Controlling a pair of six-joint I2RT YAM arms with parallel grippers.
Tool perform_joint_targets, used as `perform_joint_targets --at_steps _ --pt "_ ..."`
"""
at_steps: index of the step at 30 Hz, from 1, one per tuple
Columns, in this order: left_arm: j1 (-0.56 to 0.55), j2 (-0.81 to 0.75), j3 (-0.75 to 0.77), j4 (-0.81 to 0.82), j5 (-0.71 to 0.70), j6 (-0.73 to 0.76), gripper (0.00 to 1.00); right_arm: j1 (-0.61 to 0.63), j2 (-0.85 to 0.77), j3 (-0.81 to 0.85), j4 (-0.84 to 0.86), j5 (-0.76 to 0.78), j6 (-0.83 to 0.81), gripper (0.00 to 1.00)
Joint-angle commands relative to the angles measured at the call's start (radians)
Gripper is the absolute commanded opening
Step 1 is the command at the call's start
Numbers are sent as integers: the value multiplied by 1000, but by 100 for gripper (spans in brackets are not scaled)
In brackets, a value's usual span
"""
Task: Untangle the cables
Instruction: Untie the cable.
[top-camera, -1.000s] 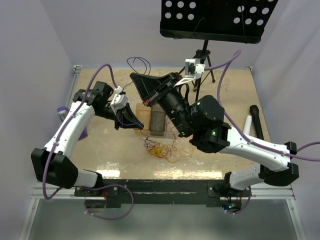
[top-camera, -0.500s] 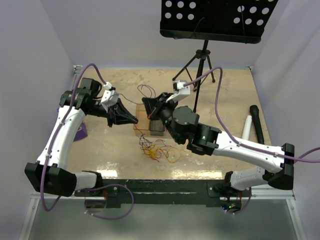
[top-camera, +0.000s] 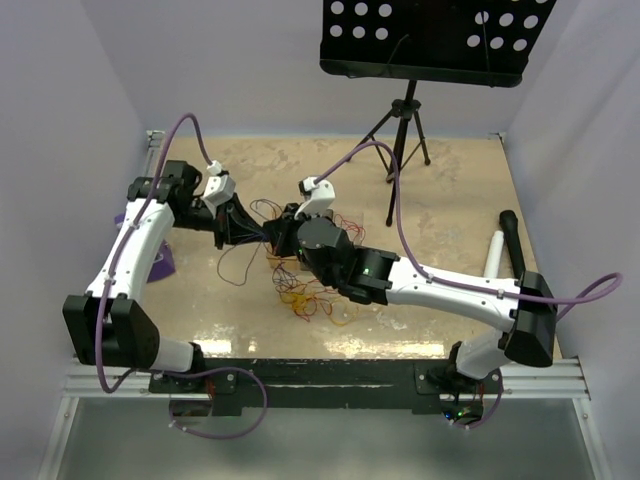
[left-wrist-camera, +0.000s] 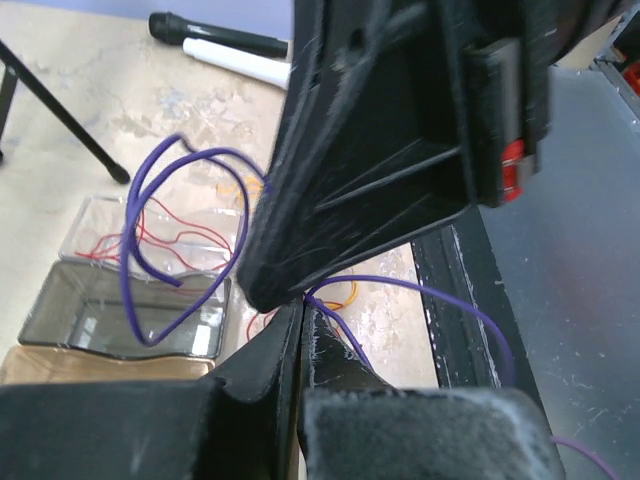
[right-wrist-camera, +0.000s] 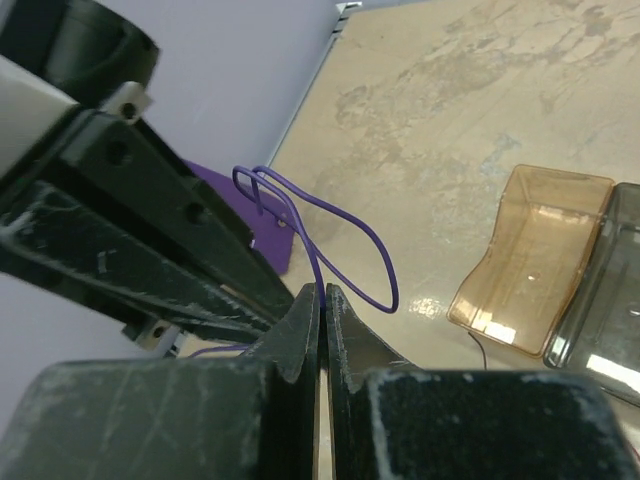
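The cables (top-camera: 310, 297) lie as a loose heap of thin yellow, orange and red wires on the table in front of my arms. One purple cable (left-wrist-camera: 150, 235) is lifted out of the heap and loops in the air over the trays. My left gripper (left-wrist-camera: 300, 306) is shut on it at the fingertips. My right gripper (right-wrist-camera: 322, 290) is shut on the same purple cable (right-wrist-camera: 345, 228), tip to tip with the left one. In the top view the left gripper (top-camera: 256, 232) and the right gripper (top-camera: 284, 236) meet just behind the heap.
A clear tray (left-wrist-camera: 100, 215), a grey tray (left-wrist-camera: 70, 320) and an amber tray (right-wrist-camera: 530, 255) sit side by side under the grippers. Black (top-camera: 510, 232) and white (top-camera: 493, 252) microphones lie at the right. A music stand tripod (top-camera: 405, 125) stands at the back, a purple object (top-camera: 165, 265) at the left.
Both arms have come together over the trays. The right arm swung low and to the left until its fingertips met the left gripper's. The purple cable came forward with them.
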Motion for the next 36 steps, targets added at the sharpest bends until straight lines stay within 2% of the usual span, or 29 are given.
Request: perform_joint_targets --at_steps 1,10,16,22,29,36 --pt "25 29 -15 -33 187 107 0 7 1 20 40 -89 25 0" --pt "47 103 8 -34 241 104 0 -22 19 -5 29 -138 42 0" --pt "47 74 -12 -34 228 115 1 -48 41 -12 8 -174 52 0" --pt "59 123 16 -34 222 103 0 -106 88 -3 -35 -178 54 0" --pt "60 117 -81 -33 170 150 0 -206 136 5 -52 -232 45 0" --pt "60 97 -95 -33 173 149 0 -247 293 130 -129 -287 8 0"
